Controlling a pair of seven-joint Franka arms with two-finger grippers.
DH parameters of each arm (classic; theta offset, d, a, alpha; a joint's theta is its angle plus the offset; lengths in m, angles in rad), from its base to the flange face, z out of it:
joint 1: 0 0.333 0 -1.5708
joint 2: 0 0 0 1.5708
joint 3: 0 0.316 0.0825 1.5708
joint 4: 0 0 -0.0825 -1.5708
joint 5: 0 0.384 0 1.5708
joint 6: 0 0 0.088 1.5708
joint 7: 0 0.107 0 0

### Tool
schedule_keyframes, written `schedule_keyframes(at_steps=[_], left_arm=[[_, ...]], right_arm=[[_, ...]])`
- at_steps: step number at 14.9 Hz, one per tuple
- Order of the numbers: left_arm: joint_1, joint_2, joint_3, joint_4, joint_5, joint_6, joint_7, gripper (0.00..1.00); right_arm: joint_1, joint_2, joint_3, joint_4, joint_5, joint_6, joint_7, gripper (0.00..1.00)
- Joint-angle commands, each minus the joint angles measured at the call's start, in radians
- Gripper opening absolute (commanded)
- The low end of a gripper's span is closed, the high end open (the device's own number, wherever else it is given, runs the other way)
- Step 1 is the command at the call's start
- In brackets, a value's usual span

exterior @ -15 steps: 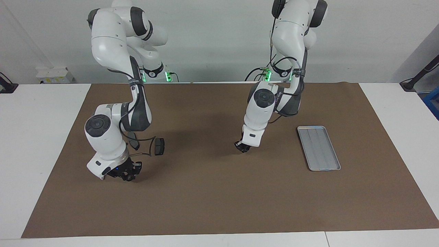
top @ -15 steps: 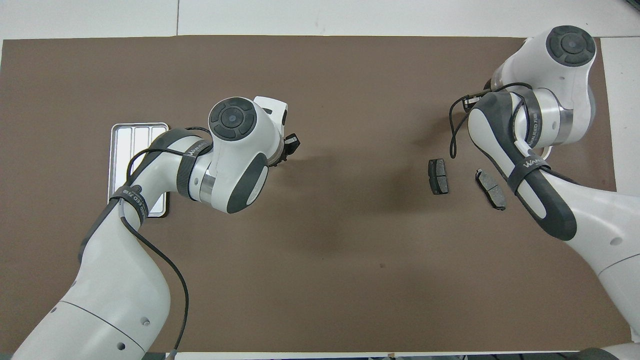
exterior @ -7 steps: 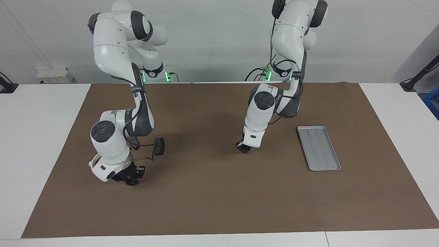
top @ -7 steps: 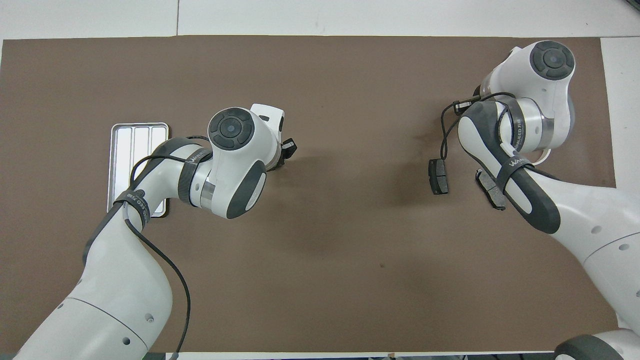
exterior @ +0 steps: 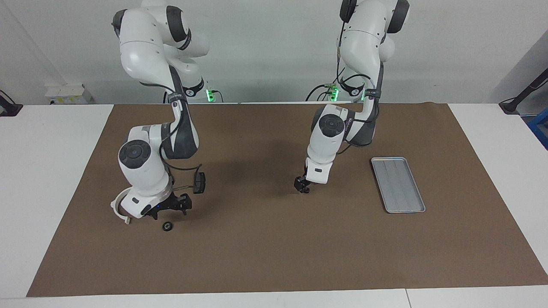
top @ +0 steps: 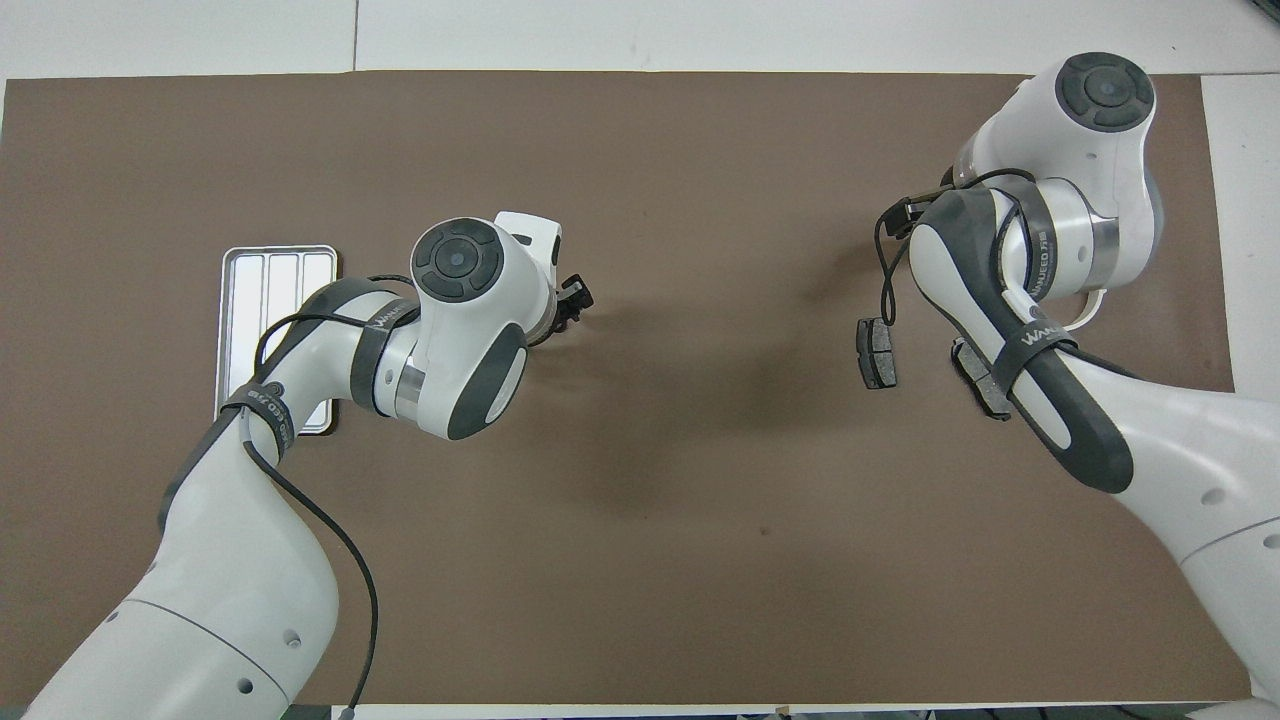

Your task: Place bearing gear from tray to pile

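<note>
The bearing gear, a small black ring, lies on the brown mat beside the white bracket of the pile. My right gripper hangs just above the gear, open and apart from it. One dark pad lies nearer to the robots than the gear; it also shows in the overhead view. The second pad and the bracket are partly under the right arm there, and the gear is hidden. The silver tray lies toward the left arm's end. My left gripper waits low over the mat's middle.
The brown mat covers most of the white table. The tray is partly covered by the left arm in the overhead view. The left gripper shows beside its wrist there.
My right gripper has let go of the bearing gear and risen a little; the gear now lies on the mat. The left arm has barely moved.
</note>
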Motion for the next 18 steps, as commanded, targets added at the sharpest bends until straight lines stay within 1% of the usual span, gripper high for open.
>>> schedule_keyframes(at_steps=[1,2,3,5,6,7,9,10,12,13,16,18], left_arm=[[0.134,-0.188,0.003,-0.049,0.004,-0.177,0.138,1.00],[0.200,-0.232,0.003,-0.043,0.004,-0.246,0.262,1.00],[0.259,-0.271,0.003,-0.037,0.004,-0.303,0.355,1.00],[0.340,-0.331,0.006,-0.012,0.004,-0.408,0.484,1.00],[0.376,-0.355,0.006,-0.006,0.004,-0.448,0.539,1.00],[0.416,-0.384,0.006,-0.009,0.005,-0.478,0.614,1.00],[0.475,-0.415,0.004,-0.017,0.005,-0.522,0.739,1.00],[0.498,-0.432,0.000,-0.020,0.005,-0.539,0.762,1.00],[0.502,-0.434,0.000,-0.021,0.005,-0.555,0.799,1.00],[0.502,-0.437,0.000,-0.023,0.005,-0.558,0.810,1.00],[0.490,-0.431,0.004,-0.017,0.007,-0.549,0.820,1.00],[0.487,-0.424,0.006,-0.009,0.024,-0.546,0.825,1.00]], right_arm=[[0.107,-0.078,0.012,0.023,0.004,-0.134,0.225,1.00],[0.170,-0.077,0.014,0.066,0.007,-0.174,0.364,1.00],[0.233,-0.075,0.014,0.080,0.023,-0.179,0.481,1.00],[0.316,-0.070,0.012,0.080,0.076,-0.156,0.677,1.00],[0.360,-0.055,0.014,0.086,0.074,-0.155,0.757,1.00],[0.400,-0.019,0.012,0.121,0.072,-0.156,0.829,1.00],[0.482,0.119,0.009,0.277,0.060,-0.178,0.987,1.00],[0.512,0.190,0.005,0.348,0.057,-0.173,1.040,1.00],[0.545,0.288,-0.002,0.451,0.057,-0.161,1.074,1.00],[0.550,0.313,-0.002,0.478,0.055,-0.149,1.076,1.00],[0.576,0.353,-0.005,0.500,0.043,-0.133,1.076,1.00],[0.591,0.381,-0.011,0.506,0.035,-0.095,1.077,1.00]])
